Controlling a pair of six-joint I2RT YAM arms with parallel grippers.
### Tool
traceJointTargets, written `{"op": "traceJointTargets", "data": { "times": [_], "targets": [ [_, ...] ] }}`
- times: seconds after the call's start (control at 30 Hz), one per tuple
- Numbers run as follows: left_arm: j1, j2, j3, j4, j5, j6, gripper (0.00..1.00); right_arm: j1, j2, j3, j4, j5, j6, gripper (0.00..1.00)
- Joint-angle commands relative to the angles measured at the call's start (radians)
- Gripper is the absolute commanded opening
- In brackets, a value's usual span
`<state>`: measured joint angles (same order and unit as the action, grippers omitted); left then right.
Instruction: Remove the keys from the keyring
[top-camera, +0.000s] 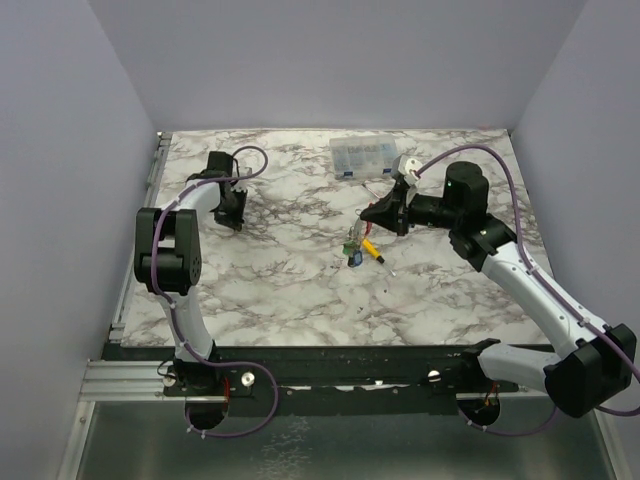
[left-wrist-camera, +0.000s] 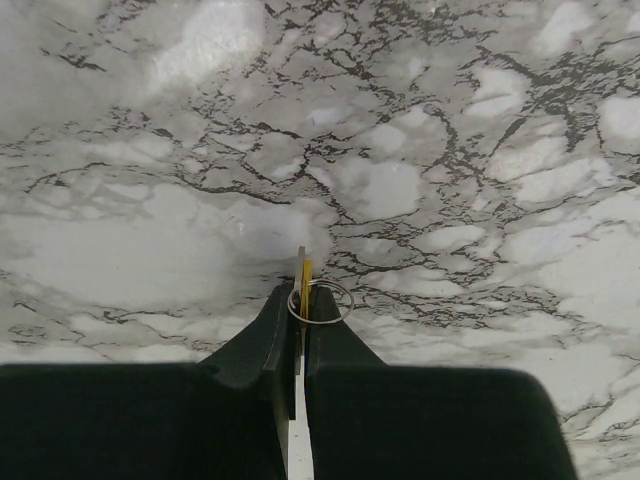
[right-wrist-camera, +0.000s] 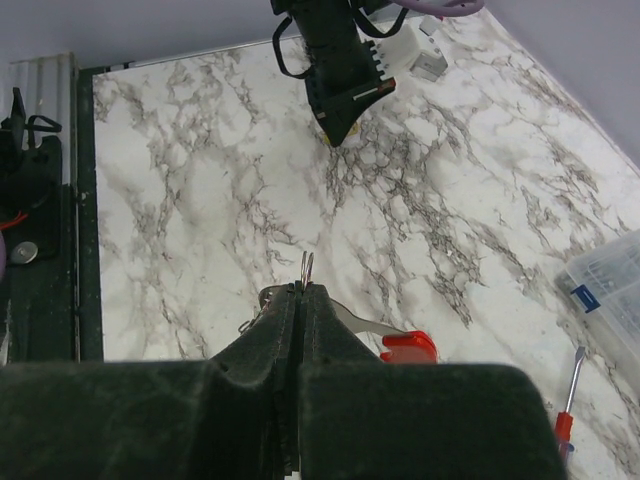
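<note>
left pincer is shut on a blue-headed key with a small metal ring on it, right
Not blue. The left wrist view shows the left pincer shut on a yellow-headed key, with the small metal ring on it as you say.

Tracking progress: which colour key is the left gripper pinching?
The yellow key, edge-on in the left gripper; the green key and blue key are by the right gripper.

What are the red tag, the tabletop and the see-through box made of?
The red tag looks like glossy plastic: saturated red with pale highlights, though rubber is possible. The tabletop shows a grey-veined white marble pattern, smooth with soft glare; possibly printed laminate rather than stone. The box seems clear plastic: its inside shows through.
</note>
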<state>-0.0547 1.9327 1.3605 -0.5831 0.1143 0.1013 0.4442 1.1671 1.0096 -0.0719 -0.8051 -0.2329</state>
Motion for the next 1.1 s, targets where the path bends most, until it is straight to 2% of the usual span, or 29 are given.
{"op": "traceJointTargets", "data": {
  "times": [0.0, 0.13, 0.3, 0.47, 0.83, 1.07],
  "targets": [
    [0.003, 0.016, -0.021, -0.032, 0.017, -0.065, 0.00, 0.005, 0.012, 0.035, -0.009, -0.002, -0.003, 0.01],
    [0.011, 0.020, -0.039, -0.040, 0.036, -0.097, 0.00, 0.005, 0.022, 0.038, -0.009, -0.003, -0.005, 0.01],
    [0.022, 0.021, -0.038, -0.083, 0.042, -0.131, 0.35, 0.005, 0.035, 0.046, -0.011, -0.022, -0.014, 0.01],
    [0.027, -0.032, -0.012, -0.133, 0.090, -0.138, 0.54, 0.005, 0.054, 0.052, -0.012, -0.042, -0.034, 0.01],
    [0.014, -0.164, 0.127, -0.202, 0.345, -0.246, 0.67, 0.005, 0.105, 0.061, -0.018, -0.085, -0.071, 0.01],
    [-0.050, -0.203, 0.223, -0.180, 0.554, -0.283, 0.68, 0.005, 0.142, 0.066, -0.018, -0.134, -0.092, 0.01]
  ]
}}
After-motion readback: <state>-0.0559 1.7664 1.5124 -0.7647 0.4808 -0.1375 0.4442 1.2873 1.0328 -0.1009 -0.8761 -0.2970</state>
